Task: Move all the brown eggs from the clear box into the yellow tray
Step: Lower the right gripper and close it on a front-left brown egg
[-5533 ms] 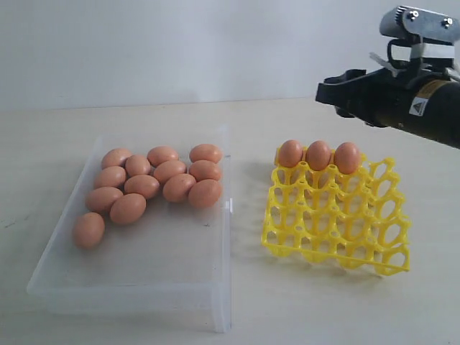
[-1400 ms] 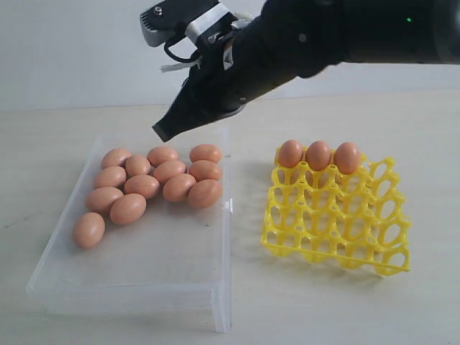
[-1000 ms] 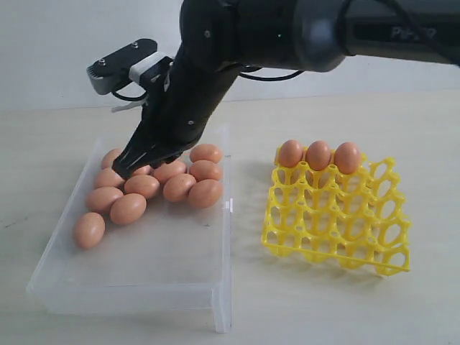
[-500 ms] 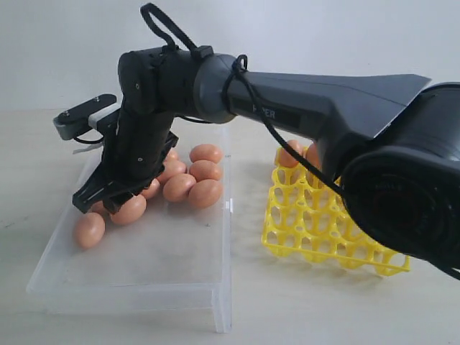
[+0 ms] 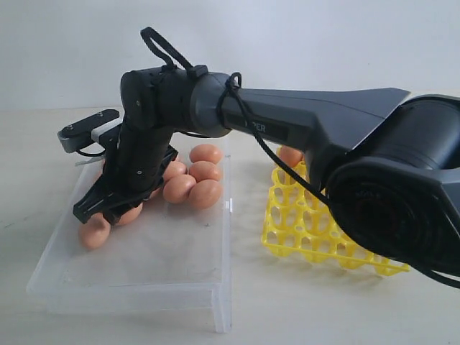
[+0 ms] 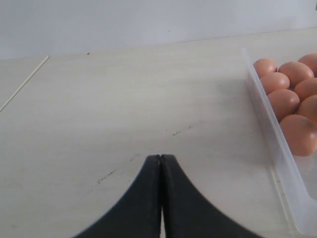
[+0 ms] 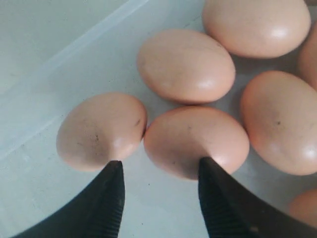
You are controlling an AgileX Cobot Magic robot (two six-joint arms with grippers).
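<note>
At the clear box (image 5: 144, 287): my right gripper (image 5: 100, 213) hangs low over the box's left end, down among the brown eggs (image 5: 205, 192).
Right jaws: apart and gripping nothing; in my wrist view (image 7: 158, 171) one egg (image 7: 195, 141) lies partly between my fingertips (image 7: 114, 171). I cannot tell whether either tip touches it.
Against a second ago: my jaws were higher and near the box's far side; since then they have come down toward its near left, and they stand wider.
Against half a second ago: almost the same spot, a little lower.
Eggs: none has left the box; the ones at its far right lie as before, and my arm hides several others.
Yellow tray (image 5: 302, 223): on the surface (image 5: 323, 316) right of the box, unmoved. One egg (image 5: 290, 155) shows there behind my arm, where three showed earlier.
Left gripper (image 6: 160, 157): jaws together, empty, over bare surface outside the box's wall (image 6: 270, 134).
</note>
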